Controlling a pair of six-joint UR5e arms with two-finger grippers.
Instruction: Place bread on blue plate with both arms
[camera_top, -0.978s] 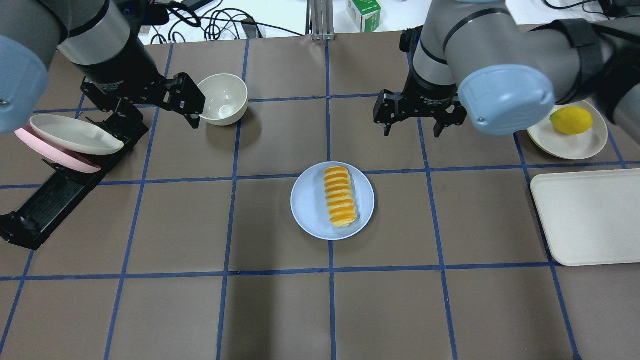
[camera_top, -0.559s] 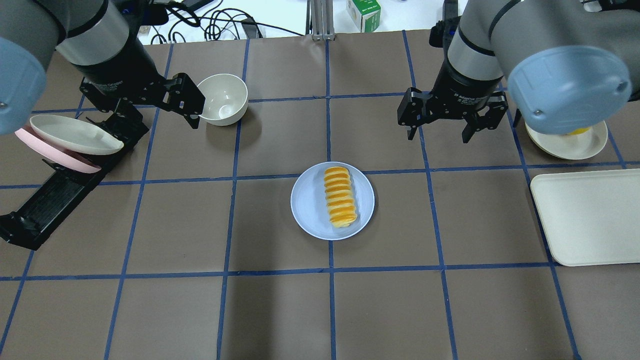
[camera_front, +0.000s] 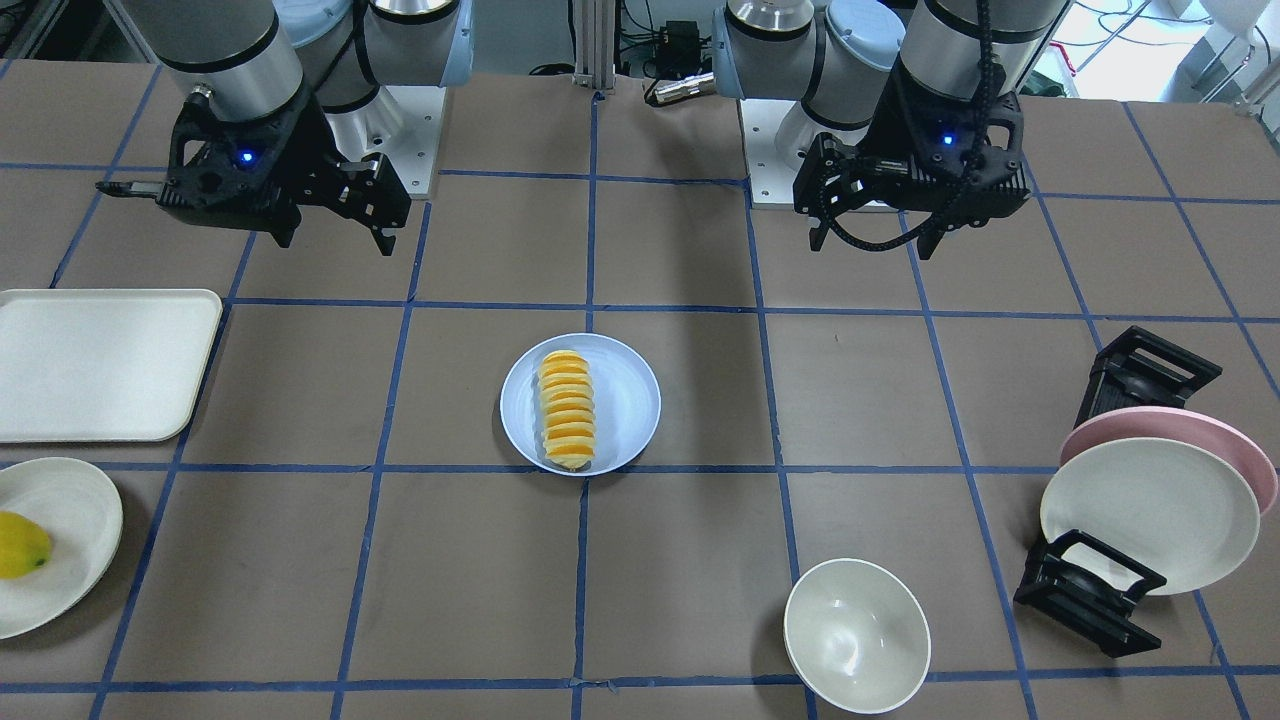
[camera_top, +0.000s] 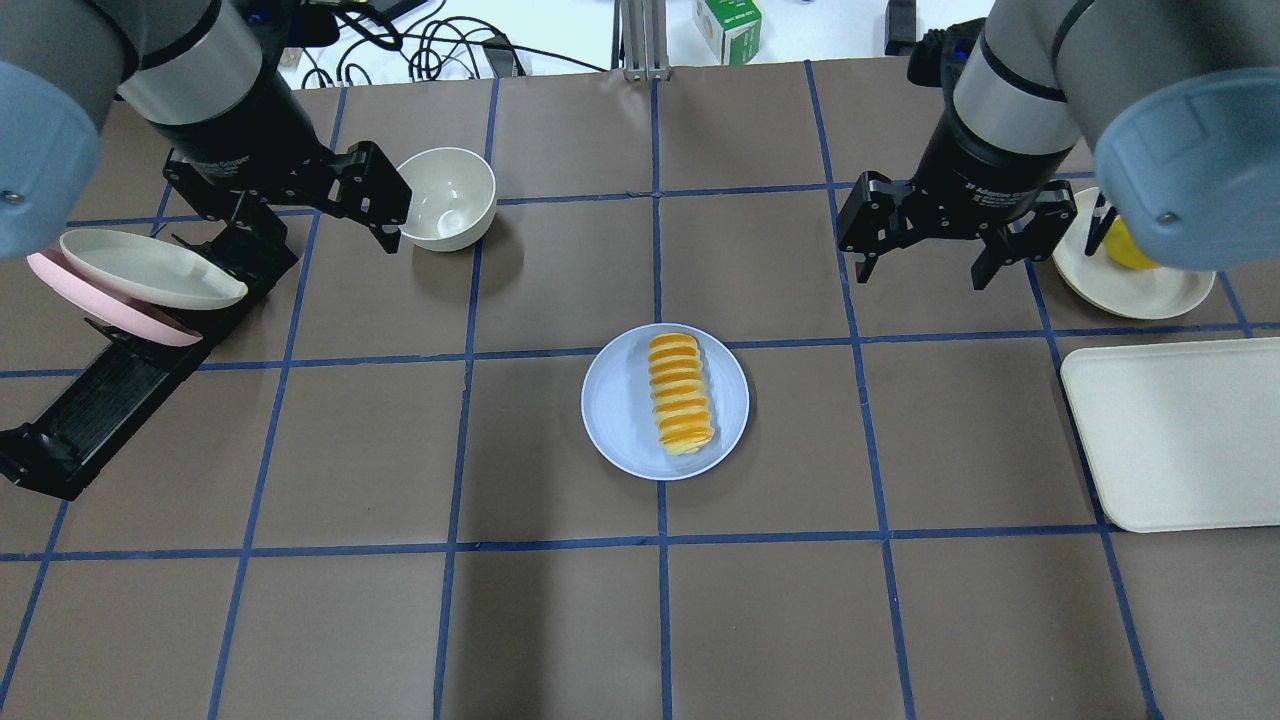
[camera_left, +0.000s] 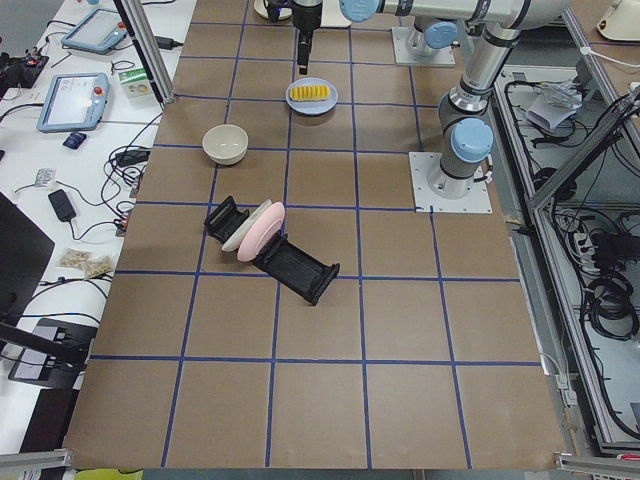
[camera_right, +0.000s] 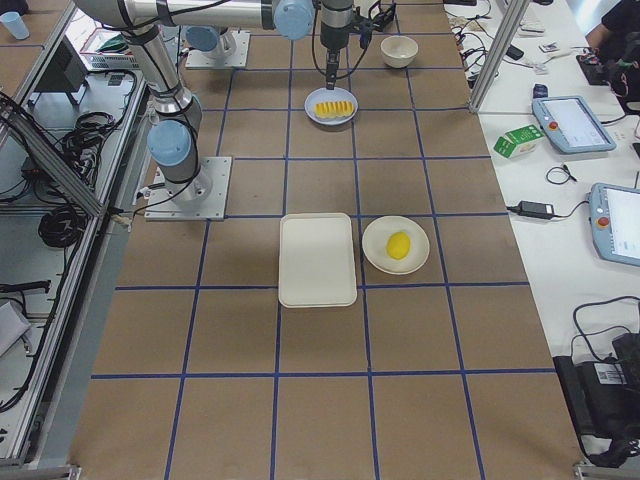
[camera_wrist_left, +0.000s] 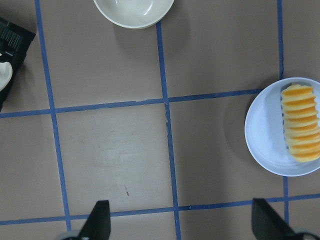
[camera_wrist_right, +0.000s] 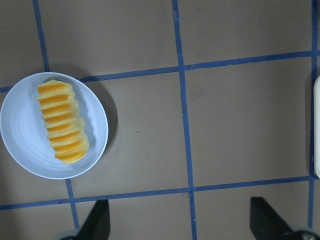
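Note:
The bread (camera_top: 680, 393), a ridged yellow-orange loaf, lies on the blue plate (camera_top: 620, 410) at the table's middle. Both also show in the front view: bread (camera_front: 567, 410) and plate (camera_front: 625, 400). The left wrist view has the bread (camera_wrist_left: 301, 122) on the plate (camera_wrist_left: 262, 135) at its right, and the right wrist view has the bread (camera_wrist_right: 62, 122) on the plate (camera_wrist_right: 20, 130) at its left. My left gripper (camera_top: 290, 232) hovers open and empty at the far left beside the bowl. My right gripper (camera_top: 922, 272) hovers open and empty to the far right of the plate.
A cream bowl (camera_top: 447, 197) stands by my left gripper. A black rack (camera_top: 110, 400) holds a cream plate (camera_top: 150, 268) and a pink plate (camera_top: 100, 300). At the right, a lemon (camera_front: 20, 545) sits on a cream plate (camera_top: 1140, 290), near a cream tray (camera_top: 1180, 430).
My right gripper has moved to the right, away from the plate, still open. The left gripper, bread and plate have stayed put.

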